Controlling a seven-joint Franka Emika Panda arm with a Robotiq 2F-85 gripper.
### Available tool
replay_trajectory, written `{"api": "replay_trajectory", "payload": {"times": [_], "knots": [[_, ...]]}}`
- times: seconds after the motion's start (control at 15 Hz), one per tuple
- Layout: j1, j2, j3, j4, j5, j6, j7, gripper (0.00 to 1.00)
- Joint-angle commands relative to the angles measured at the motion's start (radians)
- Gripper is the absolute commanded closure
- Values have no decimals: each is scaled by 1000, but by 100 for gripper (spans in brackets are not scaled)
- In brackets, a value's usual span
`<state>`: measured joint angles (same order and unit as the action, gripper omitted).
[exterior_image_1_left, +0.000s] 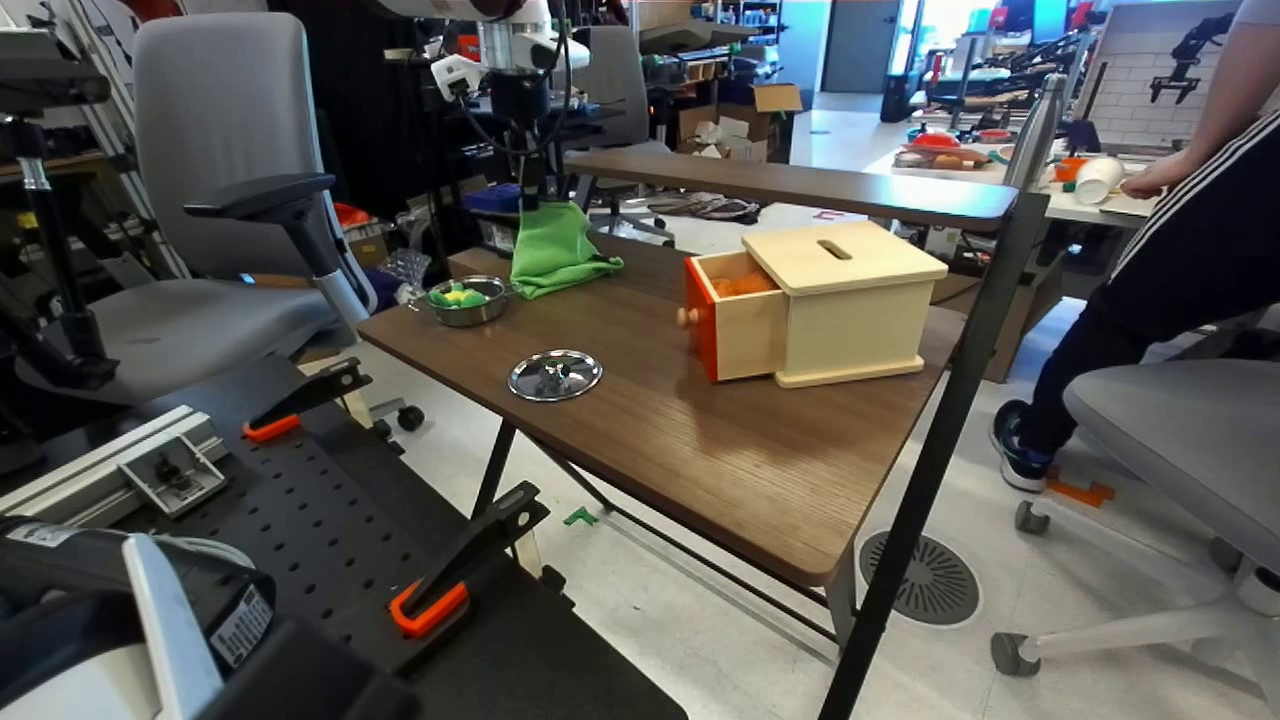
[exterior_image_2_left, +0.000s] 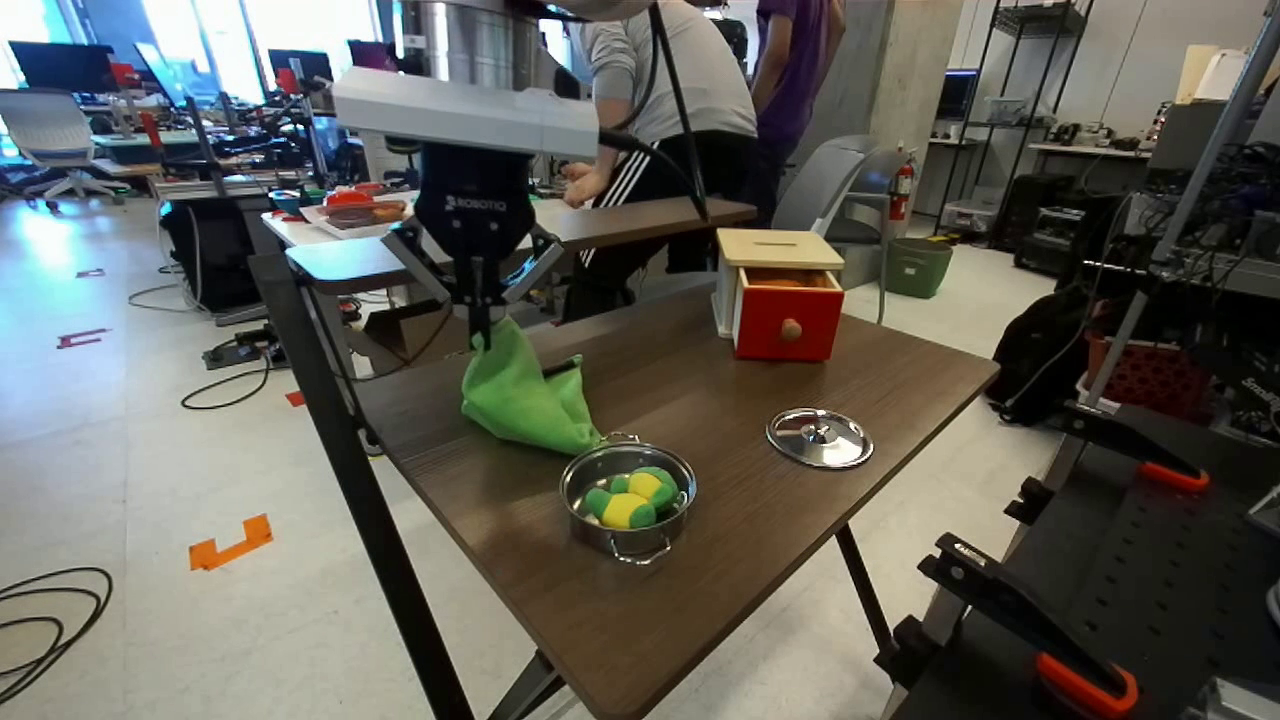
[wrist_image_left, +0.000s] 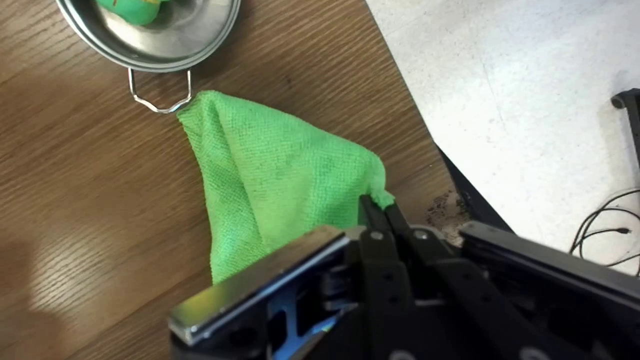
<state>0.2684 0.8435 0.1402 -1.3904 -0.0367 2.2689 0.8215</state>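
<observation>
In an exterior view, the gripper (exterior_image_1_left: 530, 203) points straight down and pinches the top of a green cloth (exterior_image_1_left: 557, 250), whose lower part spreads on the table (exterior_image_1_left: 700, 460) close to its left edge. A steel pot (exterior_image_1_left: 470, 316) sits near the left corner, a round lid (exterior_image_1_left: 555, 378) lies by the front edge, and a wooden box (exterior_image_1_left: 855, 340) stands toward the right edge, its red-fronted drawer (exterior_image_1_left: 750, 340) open.

In an exterior view, green-and-yellow pieces (exterior_image_2_left: 628, 510) lie in the pot, toward the table's nearest corner; the cloth slopes from the gripper down to just beside the pot. A raised shelf (exterior_image_2_left: 620, 225) runs over the far edge.

In the wrist view, 2 black fingers (wrist_image_left: 371, 216) press together on a bunched tip of the cloth, near the table's edge. Another corner of the cloth lies at the pot's wire handle (wrist_image_left: 161, 111); whether they touch I cannot tell.
</observation>
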Motion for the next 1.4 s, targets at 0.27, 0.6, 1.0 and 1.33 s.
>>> {"api": "replay_trajectory", "payload": {"times": [0.27,0.6,1.0,1.33], "knots": [[-7,-30,-74,-117,84,37,-30,99],[1,-13,-114,-151,70,24,-18,99],[17,18,-146,-142,52,1,-1,99],[25,23,-157,-140,47,-15,1,53]]}}
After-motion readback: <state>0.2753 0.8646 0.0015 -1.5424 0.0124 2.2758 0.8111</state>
